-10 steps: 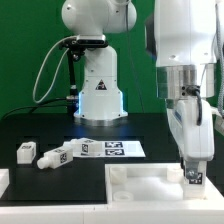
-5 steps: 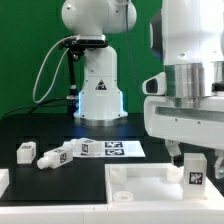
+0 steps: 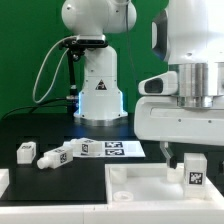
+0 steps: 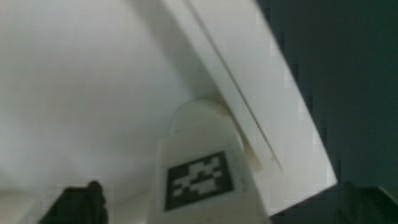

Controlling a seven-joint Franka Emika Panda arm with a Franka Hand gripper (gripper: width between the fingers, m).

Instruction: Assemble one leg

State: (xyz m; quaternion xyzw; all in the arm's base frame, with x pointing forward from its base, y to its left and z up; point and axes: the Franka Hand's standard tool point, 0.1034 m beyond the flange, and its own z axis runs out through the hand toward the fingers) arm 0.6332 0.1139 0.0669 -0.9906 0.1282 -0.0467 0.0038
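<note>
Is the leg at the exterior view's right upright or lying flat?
Upright. The leg stands on end over the white panel, its tag facing the camera; the three legs at the left lie flat.

Four small white tagged legs are in view: three at the exterior view's left, one [image 3: 195,172] over the single white panel [image 3: 140,185]; one marker board [image 3: 112,148].

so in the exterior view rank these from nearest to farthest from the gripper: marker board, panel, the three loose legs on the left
1. panel: directly under the gripper, which is open
2. marker board: middle of the table
3. loose legs and: far on the view's left, the leftmost one farthest
</note>
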